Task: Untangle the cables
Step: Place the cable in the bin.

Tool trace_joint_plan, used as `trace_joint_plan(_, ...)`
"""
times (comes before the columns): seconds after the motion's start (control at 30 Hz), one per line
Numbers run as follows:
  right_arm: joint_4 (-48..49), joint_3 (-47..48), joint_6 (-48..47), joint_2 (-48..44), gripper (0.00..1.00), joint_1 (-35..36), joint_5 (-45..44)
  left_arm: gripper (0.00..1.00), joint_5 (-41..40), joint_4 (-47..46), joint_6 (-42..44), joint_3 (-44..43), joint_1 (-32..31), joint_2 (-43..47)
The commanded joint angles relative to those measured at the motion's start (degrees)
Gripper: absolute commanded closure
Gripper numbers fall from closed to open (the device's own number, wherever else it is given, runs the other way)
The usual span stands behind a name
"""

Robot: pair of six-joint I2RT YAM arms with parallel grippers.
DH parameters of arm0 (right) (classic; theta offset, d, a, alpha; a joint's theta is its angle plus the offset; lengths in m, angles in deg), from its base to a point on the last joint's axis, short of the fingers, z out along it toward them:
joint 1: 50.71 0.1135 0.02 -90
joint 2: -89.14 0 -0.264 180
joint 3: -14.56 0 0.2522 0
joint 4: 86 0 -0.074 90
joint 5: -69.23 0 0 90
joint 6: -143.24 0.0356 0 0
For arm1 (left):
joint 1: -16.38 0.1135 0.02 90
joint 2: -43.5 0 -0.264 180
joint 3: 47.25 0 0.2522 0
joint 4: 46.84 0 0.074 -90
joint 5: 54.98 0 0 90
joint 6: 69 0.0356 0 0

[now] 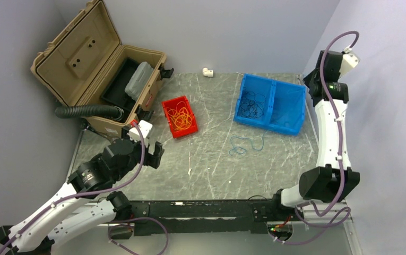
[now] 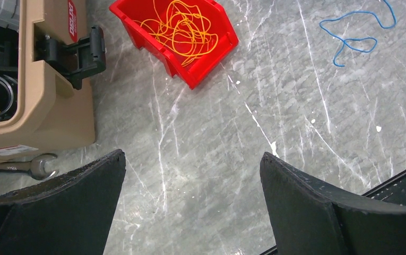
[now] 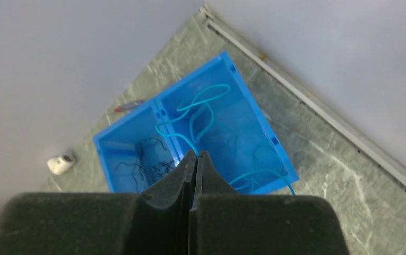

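Orange cables [image 1: 181, 118] [image 2: 182, 32] lie tangled in a small red bin [image 1: 170, 103] [image 2: 200, 79]. Dark cables [image 1: 253, 103] [image 3: 147, 164] sit in the left half of a blue two-part bin [image 1: 296, 130] [image 3: 227, 58]. One blue cable [image 1: 241, 144] [image 2: 349, 42] lies loose on the table in front of that bin. My right gripper [image 3: 196, 154] hangs high above the blue bin, shut, with a light blue cable [image 3: 214, 88] running from its tips down into the right compartment. My left gripper [image 1: 155, 154] [image 2: 192, 155] is wide open over bare table near the red bin, holding nothing.
An open tan case [image 1: 100, 69] stands at the back left with a black ribbed hose [image 1: 86, 110] coming out of it. A wrench [image 2: 36, 166] lies by its front corner. A white fitting [image 1: 207, 71] [image 3: 60, 163] sits at the back wall. A black rail [image 1: 200, 210] edges the near side.
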Motion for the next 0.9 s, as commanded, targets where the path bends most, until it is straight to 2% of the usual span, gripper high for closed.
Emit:
trace_joint_plan(0.0,5.4,-5.2,2.5,2.0,1.0,-0.6,1.8,0.01,0.6,-2.0,0.8,0.2,0.0,-0.6)
trace_joint_plan(0.23,9.1,-11.9,4.4,6.9,1.0,-1.1,0.9,0.01,0.9,-2.1,0.7,0.4,0.0,-0.6)
trace_joint_plan(0.43,10.6,-13.4,4.6,11.7,1.0,-1.7,0.5,0.01,1.2,-2.0,0.6,0.3,0.0,-0.8)
trace_joint_plan(0.5,10.2,-13.0,4.4,13.3,0.89,-1.9,1.2,0.01,1.2,-2.0,0.6,0.3,0.0,-0.8)
trace_joint_plan(0.57,9.4,-12.0,3.8,13.7,0.55,-2.1,2.3,0.01,1.1,-2.0,0.6,0.3,0.0,-0.7)
trace_joint_plan(0.6,9.4,-12.0,3.6,13.3,0.42,-2.0,2.6,0.01,1.0,-1.9,0.6,0.3,0.0,-0.7)
trace_joint_plan(0.7,10.7,-13.1,2.7,10.8,0.32,-2.1,3.0,0.01,1.0,-1.8,0.6,0.4,0.0,-0.5)
trace_joint_plan(0.87,8.8,-14.3,1.7,6.5,0.28,-2.0,5.6,0.01,1.2,-1.8,0.5,0.4,0.0,-0.3)
